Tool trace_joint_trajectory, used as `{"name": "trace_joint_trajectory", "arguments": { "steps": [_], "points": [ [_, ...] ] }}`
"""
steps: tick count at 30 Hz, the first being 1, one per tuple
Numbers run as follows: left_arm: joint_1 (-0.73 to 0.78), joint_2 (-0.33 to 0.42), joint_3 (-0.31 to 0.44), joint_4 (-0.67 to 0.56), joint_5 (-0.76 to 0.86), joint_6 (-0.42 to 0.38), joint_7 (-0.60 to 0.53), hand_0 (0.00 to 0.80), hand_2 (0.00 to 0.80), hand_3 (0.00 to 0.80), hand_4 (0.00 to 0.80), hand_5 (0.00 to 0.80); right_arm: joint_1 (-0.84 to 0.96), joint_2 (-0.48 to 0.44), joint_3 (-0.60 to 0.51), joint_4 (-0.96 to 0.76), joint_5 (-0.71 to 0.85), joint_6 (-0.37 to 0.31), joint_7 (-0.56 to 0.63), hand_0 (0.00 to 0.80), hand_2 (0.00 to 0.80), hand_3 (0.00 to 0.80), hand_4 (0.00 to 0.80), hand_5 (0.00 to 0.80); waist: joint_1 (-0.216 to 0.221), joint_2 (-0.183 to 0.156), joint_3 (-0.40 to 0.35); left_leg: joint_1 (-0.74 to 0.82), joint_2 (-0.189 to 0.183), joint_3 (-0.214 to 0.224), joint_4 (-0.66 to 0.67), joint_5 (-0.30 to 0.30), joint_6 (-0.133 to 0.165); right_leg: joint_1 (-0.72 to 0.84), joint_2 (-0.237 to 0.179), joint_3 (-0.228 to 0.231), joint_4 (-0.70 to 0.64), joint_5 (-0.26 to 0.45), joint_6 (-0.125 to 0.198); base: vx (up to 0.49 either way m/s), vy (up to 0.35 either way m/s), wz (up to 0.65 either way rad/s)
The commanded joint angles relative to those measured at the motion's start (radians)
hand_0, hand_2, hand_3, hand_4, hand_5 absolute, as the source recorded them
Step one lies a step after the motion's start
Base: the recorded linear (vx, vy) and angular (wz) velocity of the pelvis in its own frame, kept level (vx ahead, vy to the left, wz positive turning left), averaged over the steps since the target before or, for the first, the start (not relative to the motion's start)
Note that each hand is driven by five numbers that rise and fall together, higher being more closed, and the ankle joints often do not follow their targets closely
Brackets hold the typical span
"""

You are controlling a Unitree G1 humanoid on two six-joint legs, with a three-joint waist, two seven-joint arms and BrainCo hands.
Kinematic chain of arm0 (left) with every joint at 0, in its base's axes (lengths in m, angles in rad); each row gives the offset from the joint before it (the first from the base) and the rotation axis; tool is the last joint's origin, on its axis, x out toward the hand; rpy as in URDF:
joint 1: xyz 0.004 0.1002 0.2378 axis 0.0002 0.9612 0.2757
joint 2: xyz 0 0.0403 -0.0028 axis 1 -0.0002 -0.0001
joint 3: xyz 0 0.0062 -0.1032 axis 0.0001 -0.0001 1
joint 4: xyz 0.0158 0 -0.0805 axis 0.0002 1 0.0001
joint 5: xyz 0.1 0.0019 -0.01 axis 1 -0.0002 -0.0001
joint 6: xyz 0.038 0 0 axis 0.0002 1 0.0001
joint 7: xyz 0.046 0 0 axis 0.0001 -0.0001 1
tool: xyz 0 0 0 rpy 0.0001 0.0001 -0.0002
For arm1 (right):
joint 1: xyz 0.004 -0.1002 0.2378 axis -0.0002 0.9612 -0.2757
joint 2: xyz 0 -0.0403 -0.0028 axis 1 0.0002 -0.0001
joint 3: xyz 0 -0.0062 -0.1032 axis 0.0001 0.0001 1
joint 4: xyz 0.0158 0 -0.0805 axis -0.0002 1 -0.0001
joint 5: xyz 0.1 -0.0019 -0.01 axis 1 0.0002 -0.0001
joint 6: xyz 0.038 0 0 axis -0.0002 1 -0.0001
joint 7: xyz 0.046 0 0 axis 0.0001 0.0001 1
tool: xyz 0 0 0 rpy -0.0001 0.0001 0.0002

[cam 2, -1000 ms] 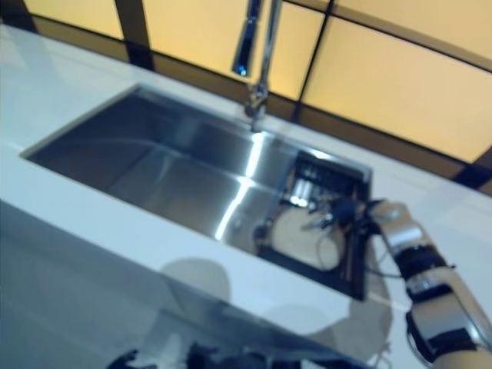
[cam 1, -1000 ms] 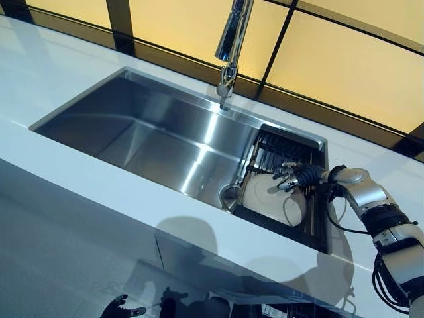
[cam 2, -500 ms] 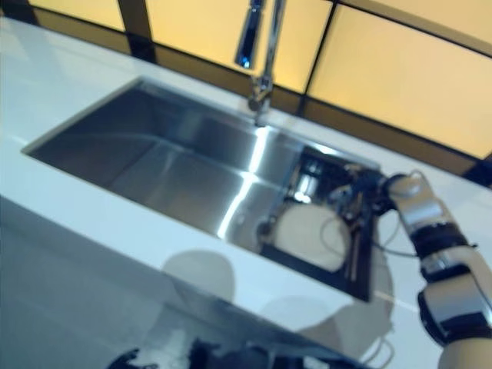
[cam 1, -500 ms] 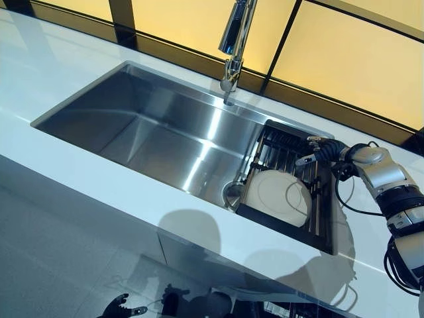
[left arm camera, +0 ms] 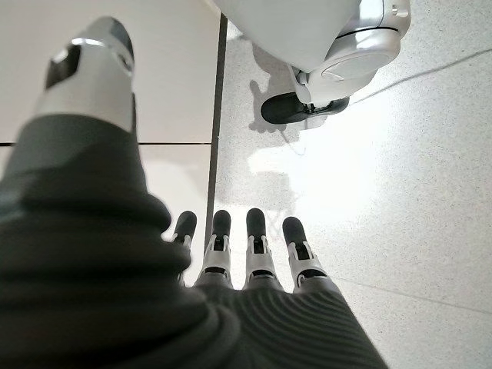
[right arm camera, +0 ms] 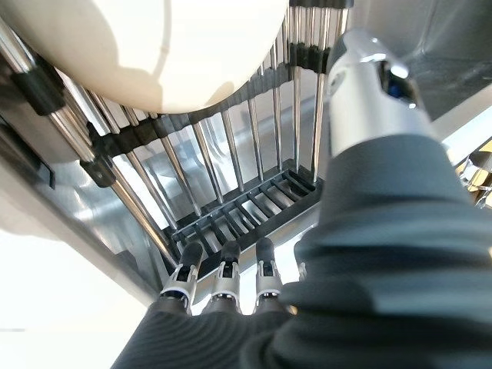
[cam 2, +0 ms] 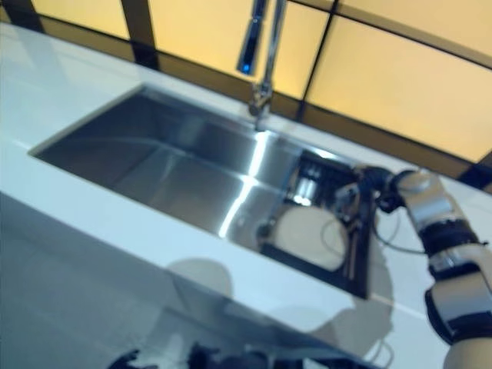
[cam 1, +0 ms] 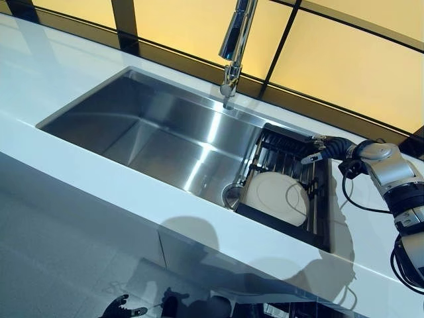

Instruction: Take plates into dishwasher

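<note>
- Sink (cam 1: 152, 132): steel basin; a black drying rack (cam 1: 318, 192) fills its 3 o'clock end
- Plate (cam 1: 277, 197): lies flat on the rack bars; probably stiff, smooth, breakable; its rim looks the surest hold
- Right hand (cam 1: 318, 150): at the plate's 1 o'clock, above the rack, fingers straight, empty
- Left hand (left arm camera: 246, 254): relaxed, empty, low over the floor
- Dishwasher: partly in sight at the bottom edge

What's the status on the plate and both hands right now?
Right hand open, empty, above the rack's far end. Left hand open, idle near floor. Plate flat in rack, untouched. Nothing blocking.
</note>
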Motion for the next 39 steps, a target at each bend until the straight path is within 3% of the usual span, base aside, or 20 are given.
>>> {"name": "trace_joint_trajectory", "arguments": {
  "steps": [1,27,33,39],
  "points": [
    [0.0,0.016,-0.052,-0.018,-0.004,-0.005,0.01,0.0,0.0,0.0,0.0,0.0,-0.091,-0.044,0.088,0.0,-0.029,-0.016,0.019,0.0,0.0,0.0,0.0,0.0,0.038,-0.008,-0.023,-0.062,-0.007,0.017,0.086,-0.069,0.022,-0.08,-0.062,0.006,0.143,0.021,0.079,-0.084,-0.027,0.0],
    [-0.097,0.014,-0.122,-0.106,-0.131,-0.041,0.024,0.0,0.0,0.0,0.0,0.0,-0.207,0.002,0.177,0.159,-0.084,-0.045,0.124,0.0,0.0,0.0,0.0,0.0,0.056,0.079,0.127,-0.22,-0.029,-0.012,0.108,-0.031,0.023,-0.24,-0.082,0.001,0.2,0.013,0.063,-0.069,0.021,0.01],
    [-0.097,0.012,-0.123,-0.122,-0.144,-0.038,0.026,0.0,0.0,0.0,0.0,0.0,-0.216,0.002,0.18,0.157,-0.101,-0.033,0.149,0.0,0.0,0.0,0.0,0.0,0.056,0.09,0.14,-0.234,-0.032,-0.013,0.107,-0.025,0.022,-0.258,-0.083,0.001,0.208,0.009,0.059,-0.006,0.017,0.02],
    [-0.093,0.013,-0.118,-0.134,-0.144,-0.04,0.026,0.0,0.0,0.0,0.0,0.0,-0.203,0.005,0.182,0.16,-0.126,-0.012,0.258,0.0,0.0,0.0,0.0,0.0,0.058,0.089,0.143,-0.238,-0.03,-0.015,0.1,-0.02,0.019,-0.266,-0.08,-0.001,0.209,0.009,0.058,0.0,0.0,0.0]
  ]
}}
